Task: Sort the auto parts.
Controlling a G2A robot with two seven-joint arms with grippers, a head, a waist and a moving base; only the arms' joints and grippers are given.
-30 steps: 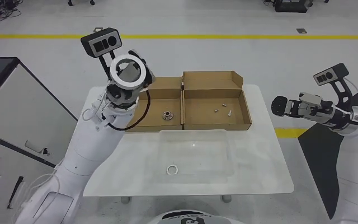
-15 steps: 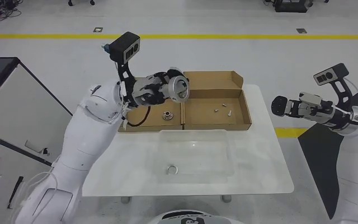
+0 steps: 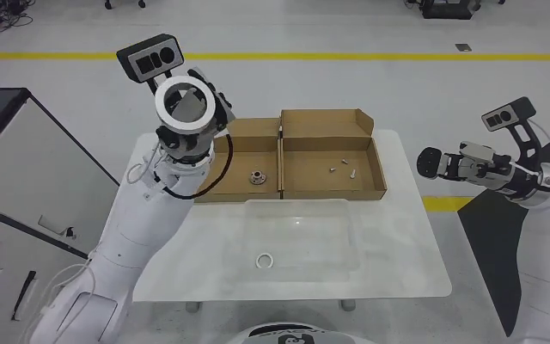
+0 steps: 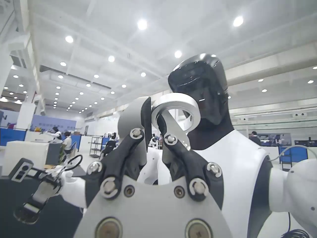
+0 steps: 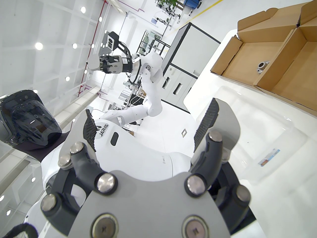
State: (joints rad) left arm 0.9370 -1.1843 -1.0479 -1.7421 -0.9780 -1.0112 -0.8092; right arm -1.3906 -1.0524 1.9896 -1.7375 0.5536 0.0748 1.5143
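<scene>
far side of the tabletop (image 3: pixel 404 224): left box (image 3: pixel 266 162) and right box (image 3: pixel 309 176) touching. in the left box, a flanged part (image 3: pixel 256 177); in the right box, small bolts (image 3: pixel 353 171). just before both, a clear bin (image 3: pixel 301 203) with a small ring (image 3: pixel 265 260) inside. above the far left corner, left end effector (image 4: pixel 154 115) pinching a large ring (image 4: pixel 173 99). off the right edge, right end effector (image 5: pixel 151 117).

Bright, even light comes from round white ceiling lamps (image 4: pixel 142 24). A glare spot sits at twelve o'clock on the clear plastic tray (image 3: pixel 326 249). Wrist views bend straight lines near their edges.
</scene>
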